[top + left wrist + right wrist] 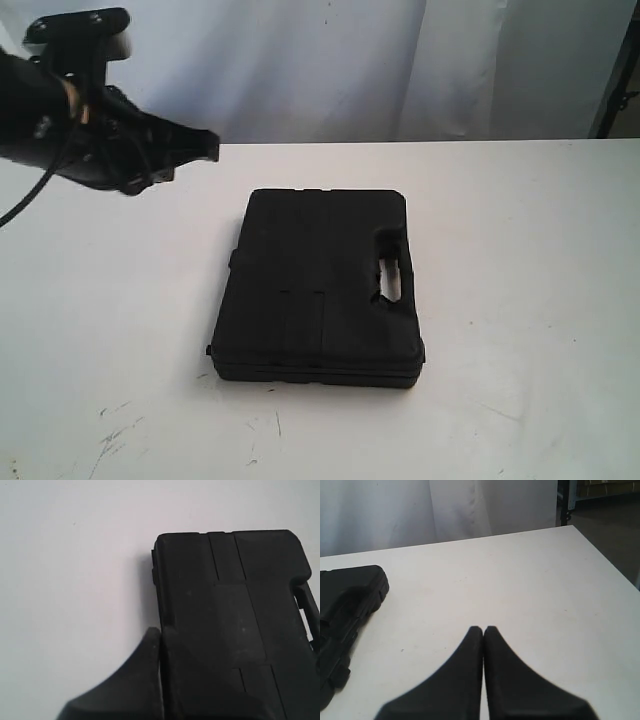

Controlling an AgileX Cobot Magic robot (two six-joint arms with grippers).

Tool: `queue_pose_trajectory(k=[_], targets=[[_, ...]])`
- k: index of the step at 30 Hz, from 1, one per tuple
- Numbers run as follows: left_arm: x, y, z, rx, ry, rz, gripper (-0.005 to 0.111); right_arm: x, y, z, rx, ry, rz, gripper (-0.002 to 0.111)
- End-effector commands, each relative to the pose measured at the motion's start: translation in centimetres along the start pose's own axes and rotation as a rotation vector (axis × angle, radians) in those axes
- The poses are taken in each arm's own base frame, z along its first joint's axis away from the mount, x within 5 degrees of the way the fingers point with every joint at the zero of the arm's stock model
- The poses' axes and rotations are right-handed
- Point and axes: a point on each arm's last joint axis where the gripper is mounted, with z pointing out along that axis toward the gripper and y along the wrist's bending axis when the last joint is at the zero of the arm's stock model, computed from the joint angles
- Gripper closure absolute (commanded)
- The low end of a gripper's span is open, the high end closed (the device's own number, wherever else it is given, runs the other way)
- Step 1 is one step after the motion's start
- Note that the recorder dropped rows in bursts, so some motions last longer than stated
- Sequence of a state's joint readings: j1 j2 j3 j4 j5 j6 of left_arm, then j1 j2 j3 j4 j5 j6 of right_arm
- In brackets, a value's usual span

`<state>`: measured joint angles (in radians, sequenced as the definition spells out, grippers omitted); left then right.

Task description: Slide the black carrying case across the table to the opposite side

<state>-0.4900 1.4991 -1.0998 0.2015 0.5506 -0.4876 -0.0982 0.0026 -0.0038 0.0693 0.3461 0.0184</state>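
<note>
Lying flat on the table [520, 300], black case [310, 290].

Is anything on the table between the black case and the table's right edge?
Nothing visible. Right of the black case, the table shows only bare white surface, in the exterior and right wrist views.

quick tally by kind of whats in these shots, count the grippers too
black carrying case: 1
white table: 1
grippers: 2 (left gripper, right gripper, fingers together on both)
white curtain behind the table: 1
total: 5
</note>
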Motion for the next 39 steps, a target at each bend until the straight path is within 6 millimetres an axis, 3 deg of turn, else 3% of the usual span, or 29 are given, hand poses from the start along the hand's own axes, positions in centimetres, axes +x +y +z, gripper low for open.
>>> queue_pose_trajectory(k=[1, 4, 11, 19, 23, 28, 30, 33, 39], targets=[[1.9, 1.1, -2.9, 0.01, -0.057, 0.006, 0.107, 0.1, 0.0, 0.0, 0.006, 0.0, 0.001, 0.108], [2.8, 1.9, -4.7, -0.021, -0.068, 0.046, 0.107, 0.1, 0.0, 0.0, 0.006, 0.0, 0.001, 0.108], [4.8, 3.4, -7.6, -0.128, 0.082, 0.028, 0.107, 0.1, 0.0, 0.0, 0.006, 0.0, 0.001, 0.108], [4.1, 4.7, -8.4, -0.263, 0.007, 0.165, 0.107, 0.1, 0.0, 0.0, 0.006, 0.0, 0.001, 0.108], [3.9, 5.3, -8.6, -0.332, -0.031, 0.122, 0.107, 0.1, 0.0, 0.0, 0.006, 0.0, 0.001, 0.108], [4.8, 7.3, -10.5, -0.316, -0.168, -0.036, 0.107, 0.1, 0.0, 0.0, 0.006, 0.0, 0.001, 0.108], [6.0, 8.8, -11.7, -0.258, -0.301, -0.117, 0.107, 0.1, 0.0, 0.0, 0.006, 0.0, 0.001, 0.108], [8.5, 10.3, -13.9, -0.217, -0.564, -0.079, 0.107, 0.1, 0.0, 0.0, 0.006, 0.0, 0.001, 0.108], [14.9, 12.1, -15.6, -0.336, -0.686, -0.207, 0.107, 0.1, 0.0, 0.0, 0.006, 0.0, 0.001, 0.108]])
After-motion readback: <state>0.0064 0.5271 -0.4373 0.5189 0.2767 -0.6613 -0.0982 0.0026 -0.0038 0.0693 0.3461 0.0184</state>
